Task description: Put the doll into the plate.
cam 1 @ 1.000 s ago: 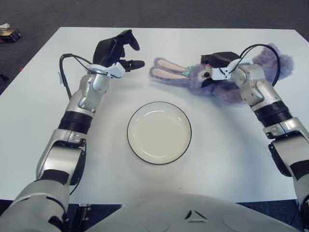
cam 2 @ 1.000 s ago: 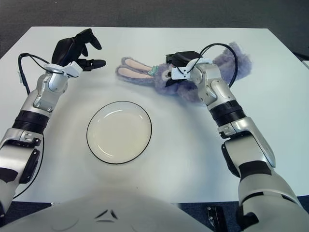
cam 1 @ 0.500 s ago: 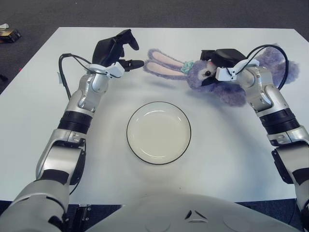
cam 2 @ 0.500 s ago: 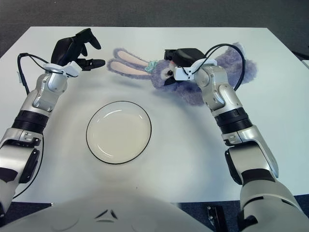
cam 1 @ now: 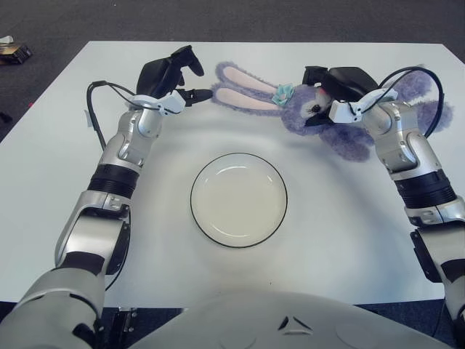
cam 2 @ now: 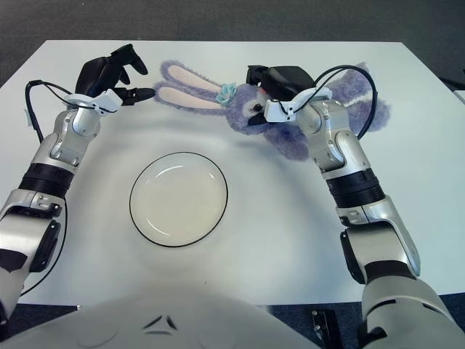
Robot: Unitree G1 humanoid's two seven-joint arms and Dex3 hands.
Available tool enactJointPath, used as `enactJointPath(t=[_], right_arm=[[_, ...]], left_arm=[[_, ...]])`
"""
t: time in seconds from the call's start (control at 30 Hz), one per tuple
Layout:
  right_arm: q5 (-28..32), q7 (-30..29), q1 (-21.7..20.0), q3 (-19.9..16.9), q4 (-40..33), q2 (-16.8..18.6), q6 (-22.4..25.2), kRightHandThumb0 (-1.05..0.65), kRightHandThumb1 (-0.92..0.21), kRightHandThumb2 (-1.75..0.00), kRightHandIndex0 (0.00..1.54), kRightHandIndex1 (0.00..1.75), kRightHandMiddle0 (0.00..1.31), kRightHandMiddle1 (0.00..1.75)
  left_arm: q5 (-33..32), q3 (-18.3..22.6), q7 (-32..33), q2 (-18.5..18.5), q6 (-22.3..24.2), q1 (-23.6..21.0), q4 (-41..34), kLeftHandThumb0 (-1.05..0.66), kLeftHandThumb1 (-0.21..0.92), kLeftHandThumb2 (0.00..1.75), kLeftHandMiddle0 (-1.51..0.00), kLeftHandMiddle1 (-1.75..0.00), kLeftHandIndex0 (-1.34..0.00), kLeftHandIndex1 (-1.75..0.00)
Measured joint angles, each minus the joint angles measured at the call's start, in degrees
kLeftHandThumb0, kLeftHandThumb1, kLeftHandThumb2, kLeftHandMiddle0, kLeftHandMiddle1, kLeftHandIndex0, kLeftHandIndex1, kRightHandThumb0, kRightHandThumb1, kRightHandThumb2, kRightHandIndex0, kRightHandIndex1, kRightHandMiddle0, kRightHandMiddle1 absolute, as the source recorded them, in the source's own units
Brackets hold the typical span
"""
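A purple plush rabbit doll [cam 1: 330, 120] with long pink-lined ears [cam 1: 243, 93] and a small teal bow is held off the table beyond the plate. My right hand [cam 1: 336, 86] is shut on the doll's head from above. The doll's body trails behind my right forearm and is partly hidden. A white plate with a dark rim [cam 1: 239, 241] sits empty at the middle of the table, nearer to me than the doll. My left hand [cam 1: 174, 76] is raised at the far left with its fingers curled, one fingertip close to the ear tips.
The white table [cam 1: 58, 145] spreads around the plate. Dark floor lies beyond its far edge. A small dark object [cam 1: 13, 51] lies on the floor at the far left.
My right hand has lifted the doll off the table. The ears now reach my left hand's fingertip. The left hand has barely moved.
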Motion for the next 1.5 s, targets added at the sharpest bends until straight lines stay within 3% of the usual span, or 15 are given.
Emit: enactJointPath(t=[0.47, 0.63, 0.77, 1.13, 1.5], right_arm=[[0.1, -1.9, 0.7, -0.6, -4.9, 1.4, -0.5, -0.09, -0.61, -0.67, 0.96, 1.75, 0.76, 1.75], [-1.4, -0.4, 0.4, -0.1, -7.8, 3.2, 3.8, -0.11, -0.65, -0.62, 0.95, 1.75, 0.74, 1.75], [-1.6, 0.3, -0.1, 0.6, -10.0, 4.6, 4.4, -0.11, -0.66, -0.6, 0.95, 1.75, 0.73, 1.75], [-2.4, 2.2, -2.0, 2.0, -11.9, 5.9, 5.8, -0.1, -0.69, -0.54, 0.94, 1.75, 0.71, 1.75], [-2.3, 3.8, -3.1, 3.1, -12.7, 7.3, 5.0, -0.09, -0.71, -0.52, 0.93, 1.75, 0.7, 1.75]], left_arm=[[0.0, -0.2, 1.7, 0.2, -0.7, -1.8, 6.3, -0.37, 0.92, 0.27, -0.63, -1.35, -0.47, -1.46], [0.4, -1.3, 3.7, -0.2, -1.1, -6.0, 15.8, -0.37, 0.92, 0.27, -0.64, -1.37, -0.47, -1.46], [0.8, -2.1, 5.2, -0.3, -1.2, -8.9, 22.6, -0.37, 0.92, 0.27, -0.65, -1.38, -0.47, -1.46], [0.7, -3.4, 6.8, -0.3, -1.2, -12.3, 31.8, -0.37, 0.92, 0.26, -0.67, -1.41, -0.48, -1.45], [0.0, -3.5, 7.0, 0.3, -1.6, -12.3, 33.9, -0.37, 0.92, 0.25, -0.67, -1.43, -0.49, -1.44]])
